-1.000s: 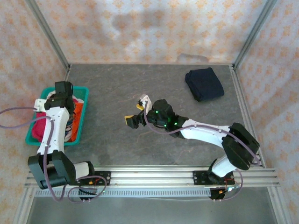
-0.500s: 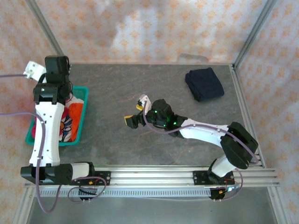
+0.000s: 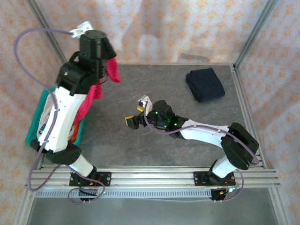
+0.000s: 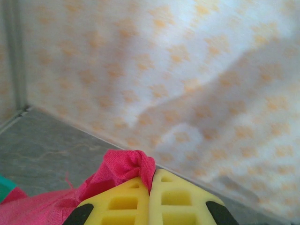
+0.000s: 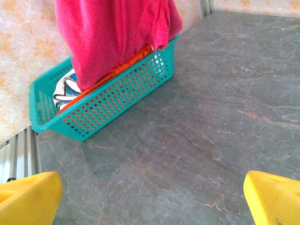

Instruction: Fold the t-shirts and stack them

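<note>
- The red t-shirt (image 3: pixel 95 93) hangs from the left gripper (image 4: pixel 151 180), whose jaws are pinched tight on a bunch of its cloth. Its lower end trails into the teal basket (image 5: pixel 117 101) at the tabletop's left edge.
- A white flower-print t-shirt (image 5: pixel 65 90) lies in that basket.
- The navy folded t-shirt (image 3: pixel 205 84) sits far right on the tabletop (image 3: pixel 154 79).
- The right gripper (image 3: pixel 135 111) hovers mid-tabletop, jaws wide, holding nothing.

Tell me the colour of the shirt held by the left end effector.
The shirt is bright pinkish red, clearest in the right wrist view.
</note>
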You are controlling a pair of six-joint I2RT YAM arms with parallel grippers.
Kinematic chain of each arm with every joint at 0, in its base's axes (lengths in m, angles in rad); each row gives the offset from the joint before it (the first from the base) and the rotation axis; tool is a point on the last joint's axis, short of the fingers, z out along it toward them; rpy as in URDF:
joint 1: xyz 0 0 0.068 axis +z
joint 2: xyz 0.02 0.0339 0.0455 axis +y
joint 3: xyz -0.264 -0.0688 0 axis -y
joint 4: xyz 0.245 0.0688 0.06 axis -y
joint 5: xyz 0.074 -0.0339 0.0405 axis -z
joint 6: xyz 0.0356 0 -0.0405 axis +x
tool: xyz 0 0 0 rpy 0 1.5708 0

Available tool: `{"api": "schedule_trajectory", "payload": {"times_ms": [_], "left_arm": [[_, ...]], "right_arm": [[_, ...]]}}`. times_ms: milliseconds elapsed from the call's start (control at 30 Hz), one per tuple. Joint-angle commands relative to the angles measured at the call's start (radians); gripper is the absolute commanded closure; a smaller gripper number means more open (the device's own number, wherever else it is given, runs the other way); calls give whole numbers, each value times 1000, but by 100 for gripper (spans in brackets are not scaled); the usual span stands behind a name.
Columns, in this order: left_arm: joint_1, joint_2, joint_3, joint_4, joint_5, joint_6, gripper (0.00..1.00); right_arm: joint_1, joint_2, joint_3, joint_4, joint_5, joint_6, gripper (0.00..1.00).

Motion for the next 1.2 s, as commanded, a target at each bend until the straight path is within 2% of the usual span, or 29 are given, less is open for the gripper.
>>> {"api": "schedule_trajectory", "payload": {"times_ms": [0,200,333,367,400,467,500,600,667,733,867,1000,1167], "left_arm": [[-91,98,128,-29,-42,88,100],[-207,306,310,-42,27,97,100],[-231,393,353,-56,82,53,100],[-231,402,343,-57,88,38,94],[-231,410,330,-59,101,31,78],[-230,420,311,-67,129,43,20],[-231,423,306,-81,131,53,3],[-230,394,255,-117,79,59,0],[-228,333,152,-100,22,66,0],[-215,228,-7,-54,-31,56,0],[-142,7,-393,35,-102,-39,0],[-44,-212,-766,105,-87,-151,0],[19,-383,-1077,127,-92,-252,0]], "right_arm": [[7,-40,-38,42,41,16,1],[-3,-113,-99,36,128,23,1],[-24,-119,-115,56,126,53,1],[-32,-117,-120,80,117,74,1],[-42,-116,-125,106,112,97,1],[-64,-113,-137,155,102,154,1],[-77,-112,-146,179,100,181,1],[-103,-112,-164,207,120,226,1],[-112,-107,-160,183,147,231,1],[-118,-93,-137,119,185,231,1],[-120,2,5,-139,255,177,1],[-139,107,101,-287,391,187,1],[-221,249,195,-406,377,228,1]]}}
